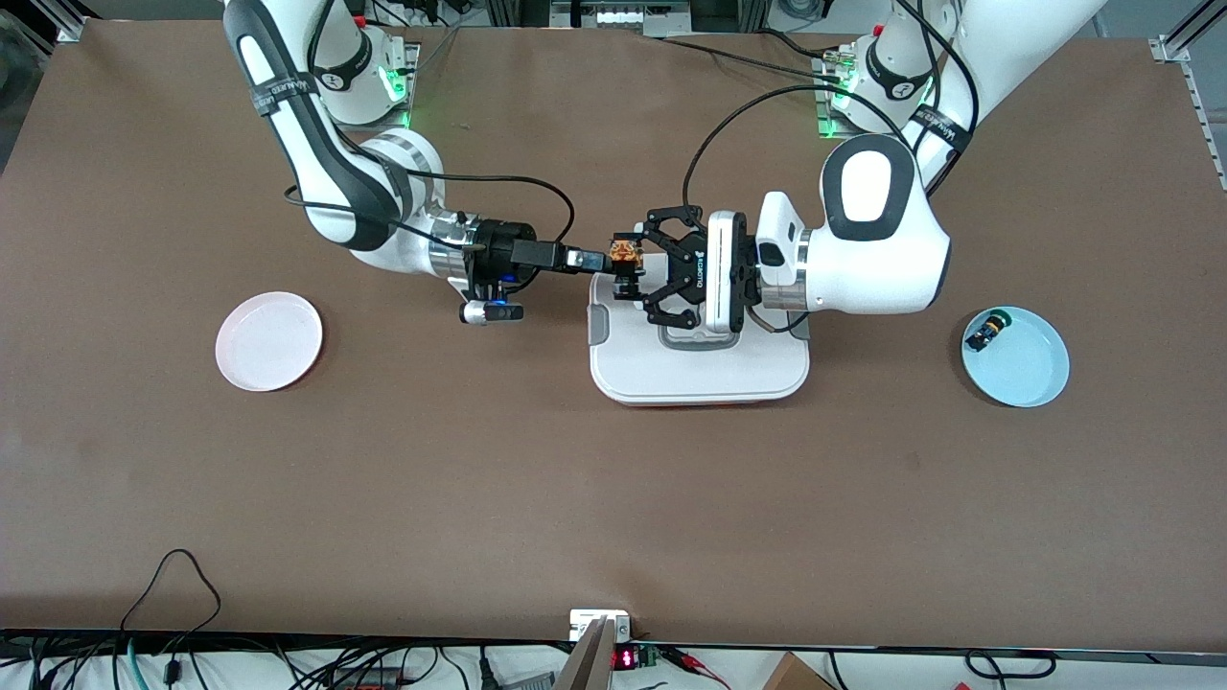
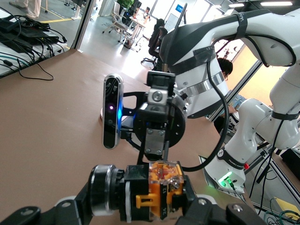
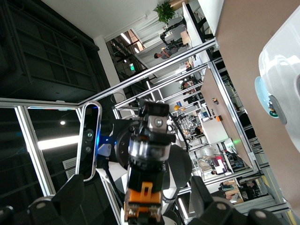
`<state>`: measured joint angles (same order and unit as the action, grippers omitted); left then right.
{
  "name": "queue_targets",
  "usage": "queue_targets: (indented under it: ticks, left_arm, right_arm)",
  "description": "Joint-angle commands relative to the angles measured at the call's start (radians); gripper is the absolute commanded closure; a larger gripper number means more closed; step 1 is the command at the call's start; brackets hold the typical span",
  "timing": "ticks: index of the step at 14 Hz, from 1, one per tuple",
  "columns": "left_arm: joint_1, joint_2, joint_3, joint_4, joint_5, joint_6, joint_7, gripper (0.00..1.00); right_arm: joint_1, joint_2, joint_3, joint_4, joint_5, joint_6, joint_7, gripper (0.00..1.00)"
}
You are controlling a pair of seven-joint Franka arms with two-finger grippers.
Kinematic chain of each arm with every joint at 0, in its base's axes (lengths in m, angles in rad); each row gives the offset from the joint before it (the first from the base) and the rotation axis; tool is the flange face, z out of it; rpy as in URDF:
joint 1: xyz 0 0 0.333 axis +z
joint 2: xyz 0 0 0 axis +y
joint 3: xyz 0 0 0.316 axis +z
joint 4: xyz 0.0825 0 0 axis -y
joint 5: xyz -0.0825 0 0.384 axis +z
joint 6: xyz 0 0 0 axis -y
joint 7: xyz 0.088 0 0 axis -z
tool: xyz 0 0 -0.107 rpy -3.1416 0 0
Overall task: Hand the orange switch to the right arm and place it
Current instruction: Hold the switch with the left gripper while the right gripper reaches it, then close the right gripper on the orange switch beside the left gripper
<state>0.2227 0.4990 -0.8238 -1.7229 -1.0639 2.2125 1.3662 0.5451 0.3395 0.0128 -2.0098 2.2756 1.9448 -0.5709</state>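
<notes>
Both grippers are meeting over the white tray (image 1: 700, 369) at the middle of the desk (image 1: 613, 498). We are seeing the left gripper (image 1: 640, 265) clamping the orange switch (image 1: 625, 255) in mid-air, fingers closed around its body. Our right gripper (image 1: 604, 260) is reaching in to the switch's other end; it is not gripping yet. A pink plate (image 1: 269, 341) and a blue plate (image 1: 1016, 357) are sitting toward opposite ends.

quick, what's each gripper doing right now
Left gripper: shut on the orange switch, over the white tray.
Right gripper: at the switch's other end; its jaws are still open.
</notes>
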Motion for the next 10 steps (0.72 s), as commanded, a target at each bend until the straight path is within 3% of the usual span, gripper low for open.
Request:
queue_targets:
  ticks: [1,10]
  left_arm:
    - [0.018,-0.005,-0.011,-0.018,-0.036,-0.007,0.048,1.00]
    - [0.034,-0.014,-0.017,-0.043,-0.036,-0.008,0.082,1.00]
  right_arm:
    - [0.047,-0.013,-0.004,-0.029,0.096,0.011,-0.065,0.02]
    - [0.058,0.044,-0.005,0.022,0.151,0.014,-0.070,0.06]
